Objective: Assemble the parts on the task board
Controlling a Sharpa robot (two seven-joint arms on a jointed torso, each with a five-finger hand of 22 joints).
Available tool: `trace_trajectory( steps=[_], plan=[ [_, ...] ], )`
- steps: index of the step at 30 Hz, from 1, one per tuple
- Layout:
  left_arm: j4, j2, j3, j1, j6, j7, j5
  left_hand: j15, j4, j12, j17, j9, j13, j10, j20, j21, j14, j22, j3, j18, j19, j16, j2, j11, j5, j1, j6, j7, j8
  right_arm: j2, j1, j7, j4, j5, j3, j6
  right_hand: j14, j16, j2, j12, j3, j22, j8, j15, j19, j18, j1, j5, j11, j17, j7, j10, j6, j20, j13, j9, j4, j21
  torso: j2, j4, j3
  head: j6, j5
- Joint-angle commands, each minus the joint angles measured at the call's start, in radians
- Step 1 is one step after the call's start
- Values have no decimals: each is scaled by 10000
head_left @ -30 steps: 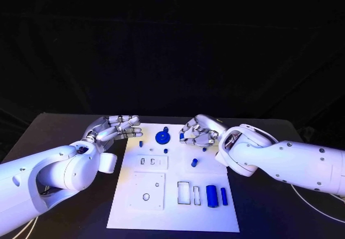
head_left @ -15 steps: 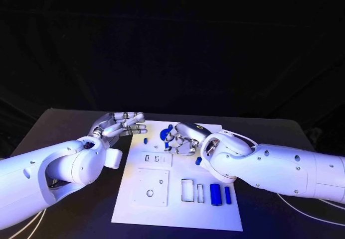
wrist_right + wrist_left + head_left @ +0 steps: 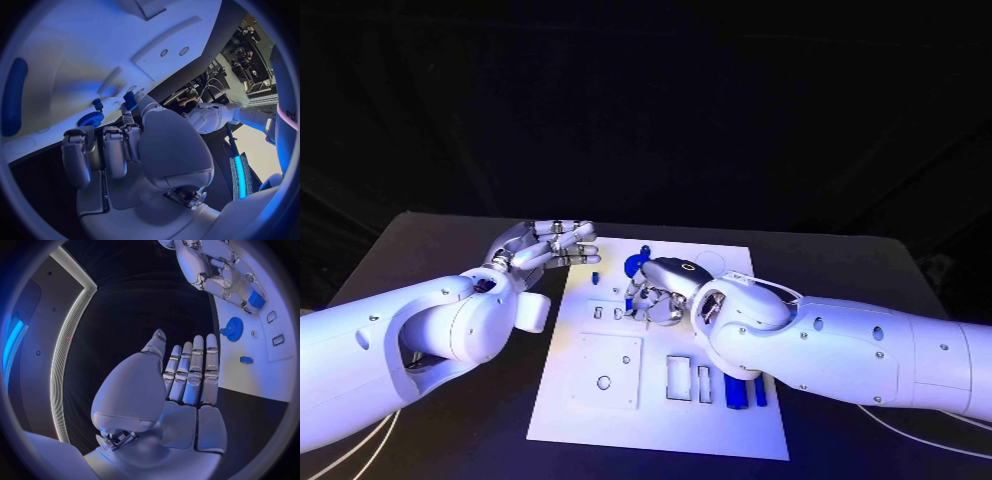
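The right hand (image 3: 661, 290) pinches a small blue part (image 3: 130, 99) over the board (image 3: 589, 420), beside the gear (image 3: 234, 329). The left hand (image 3: 542, 247) hangs flat and released at the board's edge.

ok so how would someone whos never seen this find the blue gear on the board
Start at the white task board in the middle of the black table and go to its far end, between the two hands. The blue gear sits there, just beyond the right hand. It alone is round with a toothed rim; the other blue parts are plain pegs or bars.
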Motion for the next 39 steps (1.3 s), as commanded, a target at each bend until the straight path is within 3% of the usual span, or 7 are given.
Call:
trace_trajectory(
  steps=[1,30,34,39],
  plan=[
    [16,24,6,10,200,31,6,48,-44,-34,14,-1,-3,4,10,-44,-5,-10,1,130,19,-38,22,36,24,61,15,36,-61,61,-54,-269,-55,-423,-8,299,927,30,-6,-17,20,2610,45,-76,1041,-57,-147,36,-17,2135,-175,-2,260,-80,977,144,67,53,0,1,-1,-23,7],
    [3,3,6,10,226,3,6,47,-52,-39,18,0,-2,17,10,-46,2,-14,0,130,20,-49,36,33,24,62,24,31,-64,225,-256,-384,-172,-456,-21,504,914,3,-223,-114,1,2565,-29,-56,996,-40,-356,27,20,2083,-120,-78,114,-76,896,111,113,-5,-9,6,-4,-51,30],
    [2,0,6,10,229,-2,6,47,-52,-39,18,0,-2,17,10,-46,2,-14,0,130,20,-49,36,33,24,62,24,31,-64,224,-260,-420,-180,-483,-21,509,908,-12,-344,-219,-13,2526,-117,-16,955,-24,-449,12,77,2057,-49,-170,-47,-53,801,70,131,-58,-9,2,-6,-50,33],
    [-1,-8,6,10,231,-13,6,47,-56,-44,21,0,-1,21,10,-46,7,-17,-3,130,21,-56,41,32,23,61,27,31,-68,224,-261,-402,-186,-468,-21,474,887,-55,-724,-404,-157,2464,-331,108,891,1,-737,127,227,1976,121,-347,-432,39,634,-30,212,-144,-9,-2,-4,-43,32]
  ],
)
